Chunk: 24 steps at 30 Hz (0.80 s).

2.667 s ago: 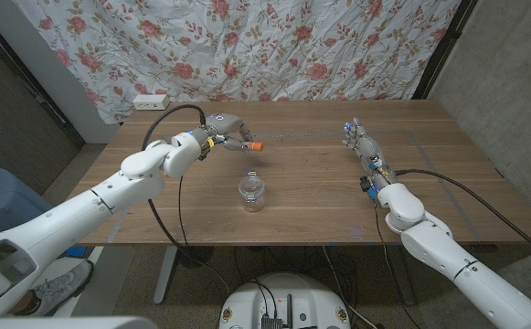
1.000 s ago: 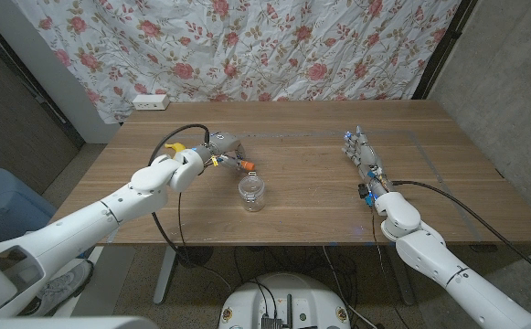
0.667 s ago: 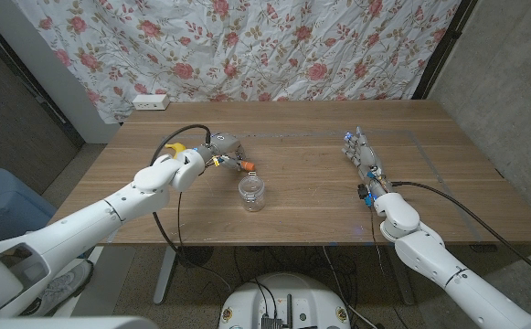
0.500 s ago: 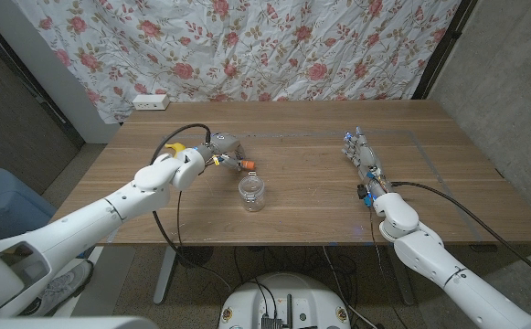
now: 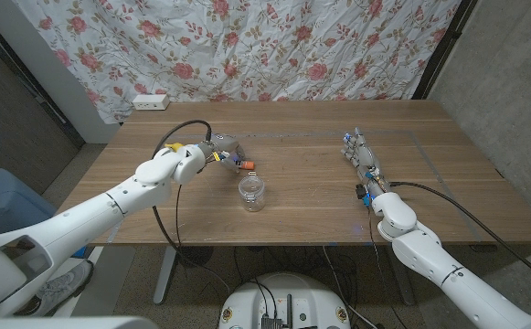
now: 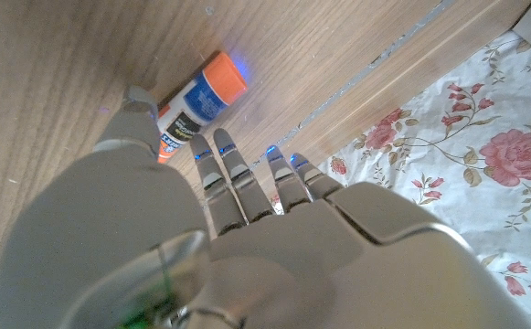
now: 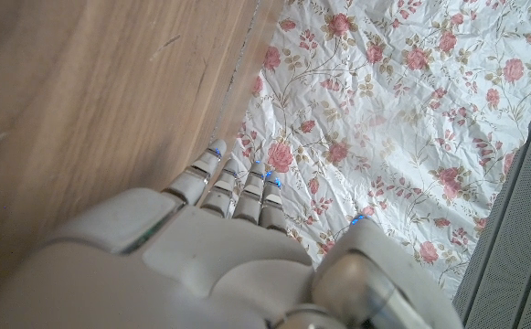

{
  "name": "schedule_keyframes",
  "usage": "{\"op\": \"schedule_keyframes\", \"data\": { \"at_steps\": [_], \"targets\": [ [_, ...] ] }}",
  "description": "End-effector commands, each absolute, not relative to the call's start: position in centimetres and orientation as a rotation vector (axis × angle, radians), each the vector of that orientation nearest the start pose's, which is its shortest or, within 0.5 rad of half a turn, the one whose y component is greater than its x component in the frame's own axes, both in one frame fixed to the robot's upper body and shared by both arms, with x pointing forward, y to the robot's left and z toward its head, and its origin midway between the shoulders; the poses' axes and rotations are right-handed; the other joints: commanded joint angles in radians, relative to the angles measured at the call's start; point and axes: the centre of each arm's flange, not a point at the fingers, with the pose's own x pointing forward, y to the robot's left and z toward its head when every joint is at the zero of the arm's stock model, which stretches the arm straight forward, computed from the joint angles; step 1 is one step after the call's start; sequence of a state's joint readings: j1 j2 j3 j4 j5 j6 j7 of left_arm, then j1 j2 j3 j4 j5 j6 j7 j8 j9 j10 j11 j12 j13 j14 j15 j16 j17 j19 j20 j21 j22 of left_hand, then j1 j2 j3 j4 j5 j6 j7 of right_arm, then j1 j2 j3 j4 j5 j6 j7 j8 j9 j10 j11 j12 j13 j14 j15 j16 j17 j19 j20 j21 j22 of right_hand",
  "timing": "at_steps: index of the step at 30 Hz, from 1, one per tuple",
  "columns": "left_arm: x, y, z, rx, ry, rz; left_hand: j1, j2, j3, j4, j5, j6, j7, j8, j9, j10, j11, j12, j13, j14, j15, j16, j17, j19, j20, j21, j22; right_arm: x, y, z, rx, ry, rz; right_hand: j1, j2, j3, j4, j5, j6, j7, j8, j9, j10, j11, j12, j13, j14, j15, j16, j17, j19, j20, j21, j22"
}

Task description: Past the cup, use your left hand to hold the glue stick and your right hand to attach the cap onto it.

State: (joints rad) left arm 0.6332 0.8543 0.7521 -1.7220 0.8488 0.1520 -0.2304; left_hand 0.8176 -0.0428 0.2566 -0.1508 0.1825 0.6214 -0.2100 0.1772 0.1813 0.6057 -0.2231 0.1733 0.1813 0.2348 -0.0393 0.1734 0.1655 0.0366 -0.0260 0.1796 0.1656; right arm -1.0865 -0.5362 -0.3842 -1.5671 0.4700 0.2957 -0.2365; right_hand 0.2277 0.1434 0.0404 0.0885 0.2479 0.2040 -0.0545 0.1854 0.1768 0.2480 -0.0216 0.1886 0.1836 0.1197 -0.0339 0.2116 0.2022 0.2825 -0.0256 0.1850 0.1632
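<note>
Glue stick [image 6: 195, 106] beside left hand [image 6: 238, 196], capped.

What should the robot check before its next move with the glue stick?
1. White glue stick with orange cap is past the clear plastic cup: ok, it lies on the wooden table behind the cup.
2. Cap is on the stick: ok, the orange end looks seated in the left wrist view.
3. Left hand has a grip on the stick: cannot tell; its thumb is right beside the stick and its fingers reach past it.
4. Right hand is free: ok, it holds nothing and is well apart from the stick.
5. Cup is upright and clear of both hands: ok.
</note>
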Motion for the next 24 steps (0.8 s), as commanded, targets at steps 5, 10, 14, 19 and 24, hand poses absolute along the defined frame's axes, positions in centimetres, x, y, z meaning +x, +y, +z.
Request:
{"op": "schedule_keyframes", "data": {
  "at_steps": [5,10,14,19,24],
  "targets": [
    [61.7,21.9,2.9,1.868,-0.452,-0.096,-0.068,-0.02,-0.023,0.01,-0.006,-0.088,0.001,0.0,0.0,-0.11,0.002,-0.003,-0.003,-0.054,-0.062,0.001,0.002,-0.04,0.008,-0.001,0.002,59.8,-25.6,-9.1,-0.016,-0.598,0.122,-0.02,-0.009,0.003,0.007,0.004,-0.031,-0.014,-0.008,0.001,-0.03,-0.005,-0.007,0.003,-0.023,-0.001,-0.01,0.005,-0.016,0.008,-0.006,0.003],
    [61.1,22.5,3.3,1.802,-0.453,-0.118,-0.137,-0.015,-0.038,0.028,-0.003,-0.137,0.01,0.002,0.0,-0.198,0.005,-0.005,-0.004,-0.087,-0.041,0.001,0.003,-0.054,0.035,0.001,0.002,59.6,-25.7,-9.0,-0.019,-0.605,0.117,-0.024,-0.011,0.003,0.008,0.004,-0.035,-0.012,-0.008,0.001,-0.033,-0.004,-0.007,0.003,-0.027,-0.003,-0.011,0.005,-0.021,0.006,-0.007,0.003],
    [60.8,23.2,3.6,1.72,-0.451,-0.15,-0.197,-0.005,-0.049,0.037,-0.001,-0.213,0.023,-0.001,-0.001,-0.286,0.016,-0.004,-0.004,-0.141,-0.016,-0.001,0.003,-0.092,0.051,-0.002,0.003,59.6,-25.8,-9.0,-0.016,-0.608,0.117,-0.028,-0.012,0.002,0.01,0.004,-0.044,-0.012,-0.009,0.001,-0.041,-0.002,-0.009,0.002,-0.031,-0.003,-0.011,0.006,-0.026,0.003,-0.007,0.003],
    [60.6,24.0,3.9,1.644,-0.469,-0.161,-0.242,0.001,-0.057,0.046,-0.003,-0.263,0.021,-0.003,-0.003,-0.331,0.031,-0.001,-0.004,-0.17,-0.006,-0.001,0.003,-0.108,0.06,0.0,0.003,59.5,-26.0,-9.0,-0.024,-0.61,0.117,-0.032,-0.011,0.002,0.013,0.005,-0.048,-0.01,-0.009,0.0,-0.044,0.0,-0.008,0.002,-0.035,-0.002,-0.012,0.006,-0.029,0.002,-0.007,0.003],
    [60.7,24.7,4.1,1.568,-0.471,-0.168,-0.27,0.019,-0.056,0.05,-0.004,-0.308,0.033,-0.005,-0.003,-0.381,0.06,-0.001,-0.005,-0.192,0.002,-0.001,0.003,-0.12,0.064,0.001,0.003,59.5,-26.1,-8.9,-0.033,-0.614,0.114,-0.036,-0.011,0.003,0.014,0.005,-0.052,-0.01,-0.009,0.0,-0.045,-0.001,-0.007,0.002,-0.036,-0.002,-0.012,0.007,-0.03,0.003,-0.006,0.003]
  ]
}}
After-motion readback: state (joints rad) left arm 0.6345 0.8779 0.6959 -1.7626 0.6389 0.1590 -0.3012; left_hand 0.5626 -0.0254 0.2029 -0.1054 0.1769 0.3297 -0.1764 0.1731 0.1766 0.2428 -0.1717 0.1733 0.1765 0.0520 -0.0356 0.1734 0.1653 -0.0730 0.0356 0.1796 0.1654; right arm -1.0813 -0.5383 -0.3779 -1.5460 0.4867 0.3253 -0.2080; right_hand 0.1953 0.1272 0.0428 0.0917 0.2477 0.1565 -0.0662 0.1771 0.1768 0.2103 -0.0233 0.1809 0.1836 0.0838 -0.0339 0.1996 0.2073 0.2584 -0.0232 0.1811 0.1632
